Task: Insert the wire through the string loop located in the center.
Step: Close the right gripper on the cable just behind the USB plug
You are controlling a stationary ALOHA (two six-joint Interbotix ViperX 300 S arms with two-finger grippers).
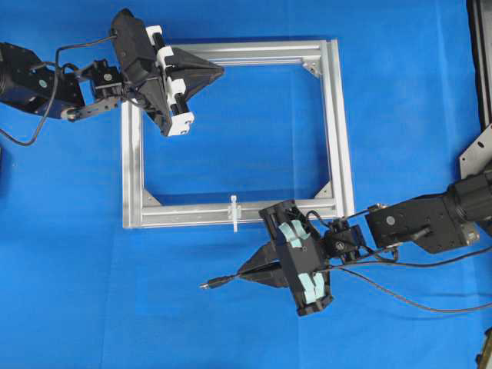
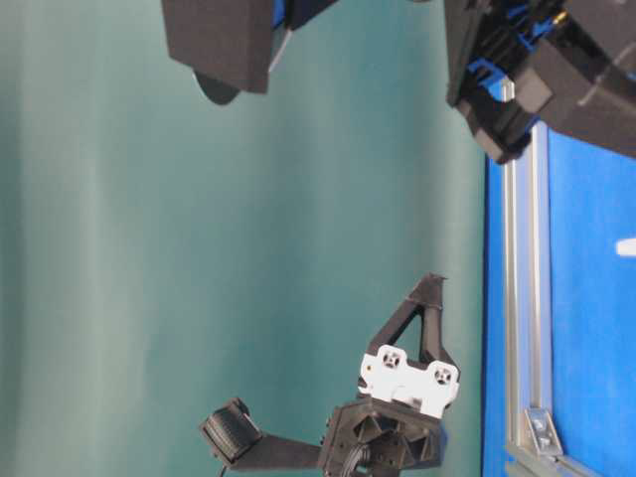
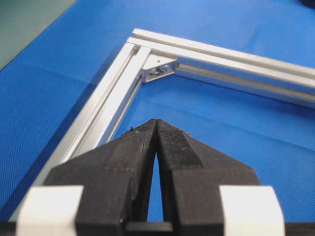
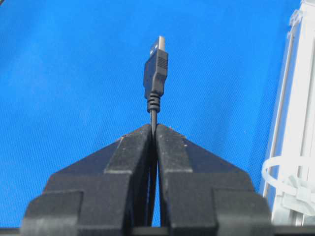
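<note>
In the overhead view we see a square silver aluminium frame [image 1: 338, 123] lying on a blue cloth-covered table [image 1: 400, 84], filling the centre of the picture. On its lower rail, near the middle, sits the small white string loop [image 1: 234, 212] with its short stem crossing the rail. In the right wrist view we find the same loop [image 4: 288, 179] at the lower right, a thin white ring tied to the rail.

The right gripper [image 1: 244, 272] sits below the frame, right of centre in the overhead view, its tips pointing toward the left of the picture. Its black fingers [image 4: 140, 155] are pressed together and pinch the thin black wire [image 1: 224, 280] just behind its dark connector plug [image 4: 156, 69], which sticks out past the tips. The plug [image 1: 207, 284] lies below and slightly left of the loop, apart from it, over the blue cloth outside the frame.

The left gripper [image 1: 219, 71] is at the upper left, over the frame's top-left corner. In its wrist view we see its fingers [image 3: 172, 147] closed tip to tip, holding nothing, pointing toward a corner bracket [image 3: 158, 70].
</note>
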